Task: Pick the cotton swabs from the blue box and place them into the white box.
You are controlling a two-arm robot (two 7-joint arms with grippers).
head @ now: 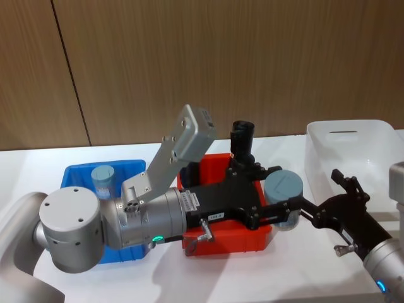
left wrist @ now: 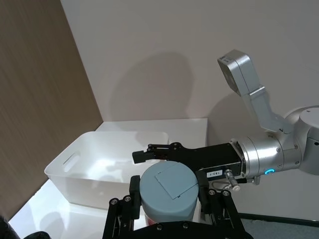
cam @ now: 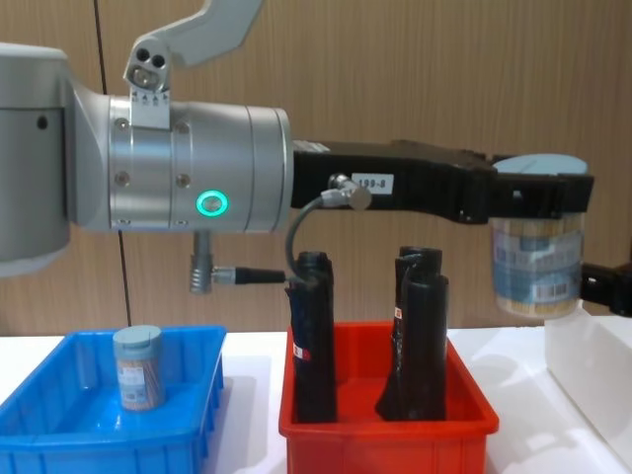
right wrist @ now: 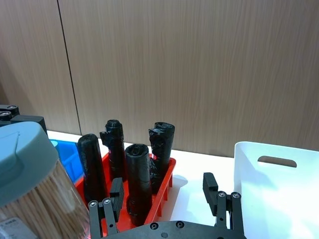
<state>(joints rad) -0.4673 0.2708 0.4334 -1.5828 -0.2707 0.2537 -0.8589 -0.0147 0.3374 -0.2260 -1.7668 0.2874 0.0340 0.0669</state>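
L hand (cam: pixel 533 197) clamped on clear grey-lidded cotton swab jar (cam: pixel 536 267), midair to the right of red plastic bin (head: pixel 221 243). R hand (head: pixel 323 196) spread wide beside it. Second jar (head: pixel 103 180) sits in shallow blue plastic box (head: pixel 79 173); translucent white plastic box (head: pixel 379 136) looks empty.

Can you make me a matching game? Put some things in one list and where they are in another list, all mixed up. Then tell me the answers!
Things:
1. left gripper
2. right gripper
3. black rolls
4. lone swab jar

Places:
a. standing in the blue box
b. open, next to the held swab jar
c. standing in the red bin
d. shut on the held swab jar, up in the air

Pairs: 1-d, 2-b, 3-c, 4-a
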